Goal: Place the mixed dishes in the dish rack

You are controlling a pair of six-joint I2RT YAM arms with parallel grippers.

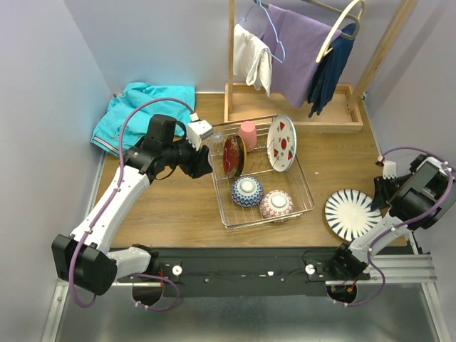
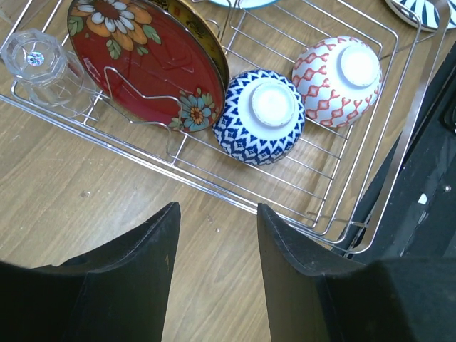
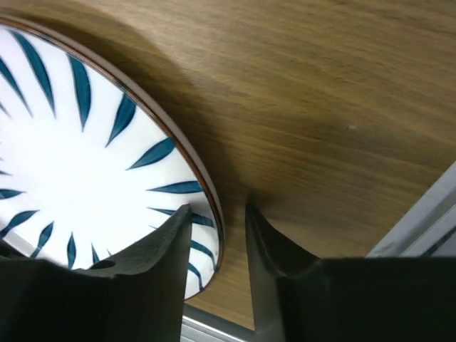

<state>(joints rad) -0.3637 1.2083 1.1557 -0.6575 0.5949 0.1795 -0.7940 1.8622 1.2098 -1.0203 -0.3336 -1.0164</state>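
Frankly, I cannot tell whether my right pincer [image 3: 218,211] grips the blue-striped plate [image 3: 71,157], whose rim sits between its tips; my left pincer [image 2: 217,208] hangs open by the dish rack [image 2: 142,158].

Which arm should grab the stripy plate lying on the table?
The right. The right gripper straddles the rim of the blue-striped plate, while the left gripper hangs empty on the dish rack's other side.

overhead, left wrist share dish rack [image 1: 291,182]
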